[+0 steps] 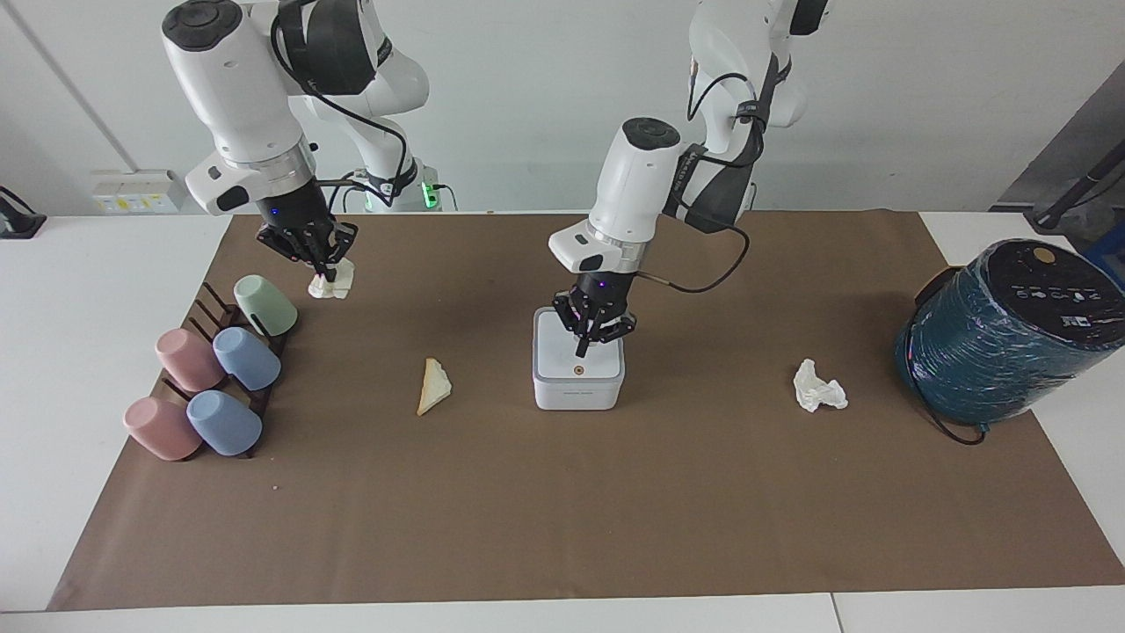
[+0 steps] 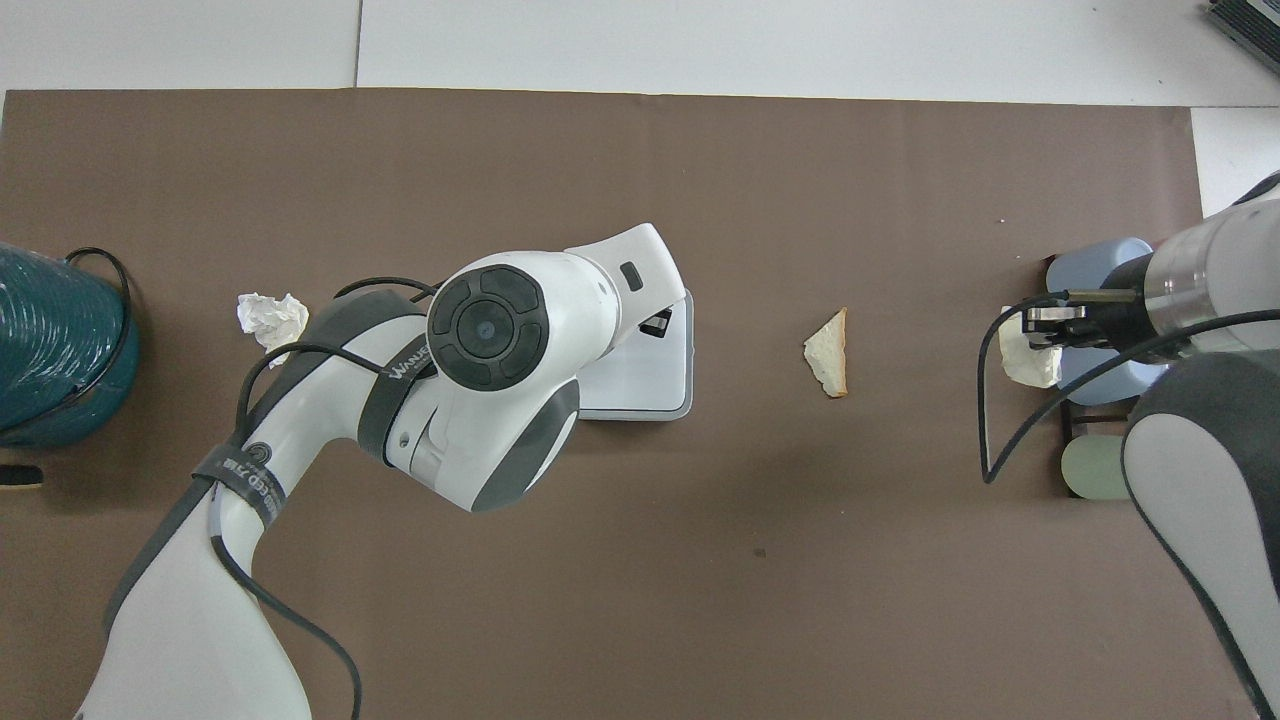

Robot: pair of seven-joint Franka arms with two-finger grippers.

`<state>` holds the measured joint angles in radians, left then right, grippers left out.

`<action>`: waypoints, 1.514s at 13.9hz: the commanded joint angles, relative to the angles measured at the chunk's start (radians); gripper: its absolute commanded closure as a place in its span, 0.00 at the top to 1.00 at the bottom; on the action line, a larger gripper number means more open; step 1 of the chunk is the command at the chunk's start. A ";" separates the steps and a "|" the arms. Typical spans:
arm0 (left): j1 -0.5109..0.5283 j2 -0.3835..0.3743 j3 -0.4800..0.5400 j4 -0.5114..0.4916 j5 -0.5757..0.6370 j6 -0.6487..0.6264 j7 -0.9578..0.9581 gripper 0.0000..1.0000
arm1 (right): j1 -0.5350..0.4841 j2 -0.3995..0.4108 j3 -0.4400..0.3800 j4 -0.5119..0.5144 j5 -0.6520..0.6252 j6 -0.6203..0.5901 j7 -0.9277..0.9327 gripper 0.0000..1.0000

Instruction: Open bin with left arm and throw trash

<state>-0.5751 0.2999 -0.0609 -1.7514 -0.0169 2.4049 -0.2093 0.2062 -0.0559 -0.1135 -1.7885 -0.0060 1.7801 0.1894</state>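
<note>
Left claw (image 1: 584,352): you see it clenched with nothing in it, fingertips met, pointing down over the lid of the bin, close above the orange dot; whether the tips touch the lid you cannot tell.
Bin (image 1: 562,387): it sits mid-tabletop on the brown mat (image 1: 562,527), lid down; from overhead the left arm covers part of it, leaving much of the lid for you to see.
Right claw (image 1: 329,272): you see it clenched on a paper wad (image 1: 337,283), held over the mat just beside the green cup (image 1: 265,305) at the right arm's end of the tabletop.
Second paper wad (image 1: 818,388): it lies on the mat between the bin and the teal-wrapped cylinder (image 1: 1002,338), toward the left arm's end.
Bread wedge (image 1: 433,386): it lies on the mat between the bin and the cup rack (image 1: 215,308), well apart from both.
Cups: you see pink and blue ones (image 1: 246,359) lying on the rack with the green one.
</note>
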 commanded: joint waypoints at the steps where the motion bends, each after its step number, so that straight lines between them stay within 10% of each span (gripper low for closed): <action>1: -0.019 -0.013 0.016 -0.087 -0.003 0.052 -0.018 0.00 | -0.005 0.001 0.009 0.003 -0.015 -0.004 0.028 0.00; 7: -0.029 -0.027 0.018 -0.114 -0.005 0.076 -0.044 0.00 | -0.007 -0.002 0.009 -0.003 -0.015 -0.001 0.028 0.00; 14: 0.041 -0.232 0.027 -0.106 0.002 -0.257 -0.035 0.00 | 0.002 -0.002 0.011 -0.003 -0.003 0.002 0.048 0.00; 21: 0.251 -0.240 0.027 -0.114 0.009 -0.248 -0.015 0.03 | 0.201 0.082 0.014 -0.037 0.078 0.254 0.361 0.00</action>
<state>-0.3817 0.0654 -0.0242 -1.8421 -0.0159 2.1182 -0.2369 0.3651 -0.0119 -0.1002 -1.8166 0.0481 1.9682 0.4741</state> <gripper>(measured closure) 0.987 0.969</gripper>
